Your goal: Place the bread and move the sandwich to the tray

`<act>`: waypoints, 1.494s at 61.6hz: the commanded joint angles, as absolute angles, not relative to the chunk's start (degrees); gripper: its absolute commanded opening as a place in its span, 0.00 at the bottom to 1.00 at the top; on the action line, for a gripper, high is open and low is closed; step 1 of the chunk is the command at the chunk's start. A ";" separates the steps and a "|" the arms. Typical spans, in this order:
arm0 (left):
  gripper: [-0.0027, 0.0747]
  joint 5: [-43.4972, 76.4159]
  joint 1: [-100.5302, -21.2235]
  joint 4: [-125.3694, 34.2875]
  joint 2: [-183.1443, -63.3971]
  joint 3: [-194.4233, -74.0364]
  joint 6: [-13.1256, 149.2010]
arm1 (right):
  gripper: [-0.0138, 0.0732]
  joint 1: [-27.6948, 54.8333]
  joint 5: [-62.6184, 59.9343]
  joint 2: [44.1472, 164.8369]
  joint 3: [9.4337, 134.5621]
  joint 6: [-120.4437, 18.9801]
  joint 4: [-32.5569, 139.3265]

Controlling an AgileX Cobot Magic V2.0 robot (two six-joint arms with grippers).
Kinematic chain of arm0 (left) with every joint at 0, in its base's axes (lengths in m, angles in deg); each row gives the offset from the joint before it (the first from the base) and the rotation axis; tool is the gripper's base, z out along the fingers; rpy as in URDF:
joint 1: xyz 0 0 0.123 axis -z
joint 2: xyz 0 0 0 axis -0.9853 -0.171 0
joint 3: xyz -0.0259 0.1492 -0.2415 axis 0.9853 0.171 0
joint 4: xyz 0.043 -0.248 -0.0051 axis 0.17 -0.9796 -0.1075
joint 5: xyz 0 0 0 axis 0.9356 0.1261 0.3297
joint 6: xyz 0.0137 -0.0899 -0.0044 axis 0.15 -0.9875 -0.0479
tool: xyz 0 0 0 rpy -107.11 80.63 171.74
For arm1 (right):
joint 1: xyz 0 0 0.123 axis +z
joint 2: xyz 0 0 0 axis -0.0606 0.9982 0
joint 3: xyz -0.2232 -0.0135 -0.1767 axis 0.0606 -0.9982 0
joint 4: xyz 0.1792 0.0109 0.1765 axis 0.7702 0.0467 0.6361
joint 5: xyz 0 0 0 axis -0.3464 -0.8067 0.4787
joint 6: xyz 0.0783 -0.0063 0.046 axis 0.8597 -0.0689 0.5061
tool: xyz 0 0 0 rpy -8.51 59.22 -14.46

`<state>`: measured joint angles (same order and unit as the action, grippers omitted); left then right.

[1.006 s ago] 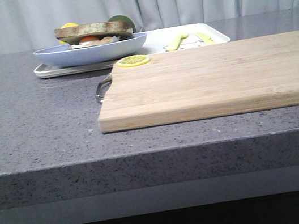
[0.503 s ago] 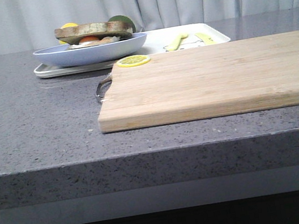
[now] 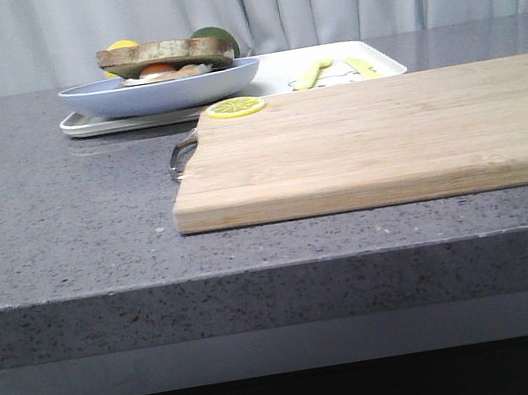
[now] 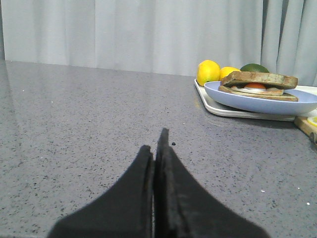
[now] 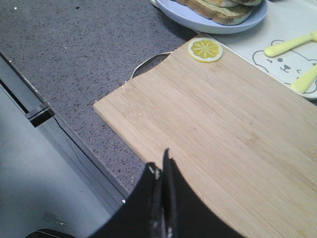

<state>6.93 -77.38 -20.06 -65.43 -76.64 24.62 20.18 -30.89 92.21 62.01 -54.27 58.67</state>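
Note:
The sandwich, brown-crusted slices with fried egg between them, lies on a pale-blue plate that rests on the left part of the white tray. It also shows in the left wrist view and at the edge of the right wrist view. No separate loose bread slice shows. My left gripper is shut and empty, low over the grey counter, well away from the plate. My right gripper is shut and empty above the near corner of the wooden cutting board. Neither gripper shows in the front view.
A lemon slice lies on the cutting board's far left corner. Two lemons and a lime sit behind the plate. Yellow cutlery shapes lie on the tray. The counter's front edge is close under my right gripper.

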 commanded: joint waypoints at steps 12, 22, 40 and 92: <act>0.01 2.21 -77.41 -20.53 -64.16 -76.47 24.64 | 0.08 20.14 -27.65 91.72 63.47 -54.48 59.78; 0.01 2.21 -77.41 -20.53 -64.16 -76.47 24.64 | 0.08 19.05 -27.44 90.16 62.50 -54.48 59.82; 0.01 2.21 -77.41 -20.53 -64.16 -76.47 24.64 | 0.08 3.81 -10.41 74.33 47.15 -54.53 59.82; 0.01 2.21 -77.41 -20.53 -64.16 -76.47 24.64 | 0.08 -3.17 8.24 44.50 10.93 -54.53 63.36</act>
<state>6.93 -77.38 -20.06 -65.43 -76.64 24.70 -2.72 3.05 45.50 10.79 -54.27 62.60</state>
